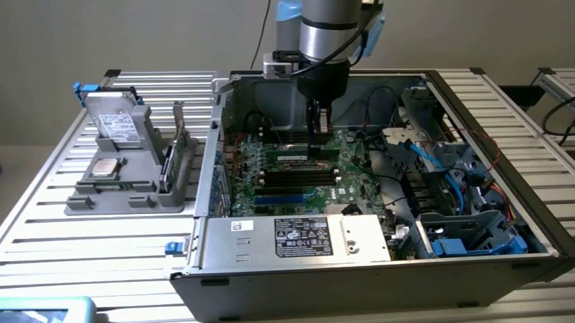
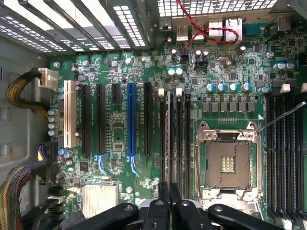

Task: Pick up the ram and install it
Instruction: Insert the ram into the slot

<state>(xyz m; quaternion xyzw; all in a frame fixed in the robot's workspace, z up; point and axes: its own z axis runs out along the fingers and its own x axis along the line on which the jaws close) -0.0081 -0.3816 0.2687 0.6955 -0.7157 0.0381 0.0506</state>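
Note:
My gripper [image 1: 316,138] reaches down inside the open computer case [image 1: 359,269], just over the motherboard [image 1: 297,178]. In the wrist view its black fingers [image 2: 162,211] stand close together, shut on the ram [image 2: 168,139]. The ram shows edge-on as a thin grey strip. It runs along a black memory slot [image 2: 175,139] between the white end clips [image 2: 161,91], left of the CPU socket [image 2: 228,163]. I cannot tell whether the ram touches the slot or hangs just above it.
A grey holder tray [image 1: 126,195] at the exterior view's left carries a hard drive [image 1: 117,124], a CPU [image 1: 106,167] and an upright green card [image 1: 182,145]. Inside the case are blue cables [image 1: 422,155], a drive cage [image 1: 467,235], a labelled metal box [image 1: 301,235] and a blue slot [image 2: 131,120].

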